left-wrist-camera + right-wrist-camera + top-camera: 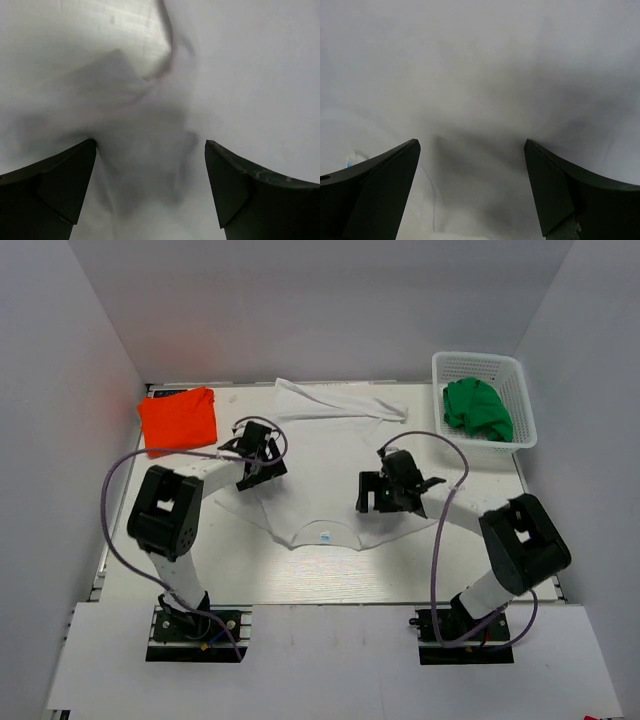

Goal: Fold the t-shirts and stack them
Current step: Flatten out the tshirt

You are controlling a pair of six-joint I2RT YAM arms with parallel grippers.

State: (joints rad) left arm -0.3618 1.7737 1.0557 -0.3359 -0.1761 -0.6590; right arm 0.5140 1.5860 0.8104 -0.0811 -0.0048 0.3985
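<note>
White t-shirt (325, 475) lies spread on the table (330, 580) beneath both grippers, collar toward the arm bases. Left gripper (150, 187) hovers over rumpled cloth, right gripper (472, 187) over smoother cloth; both jaws gape wide, holding nothing. Orange t-shirt (180, 420), already folded, sits beyond the left gripper; green t-shirt (478, 408) waits in the basket (525, 405). Folding the white one seems underway; next, each gripper must pinch an edge.
</note>
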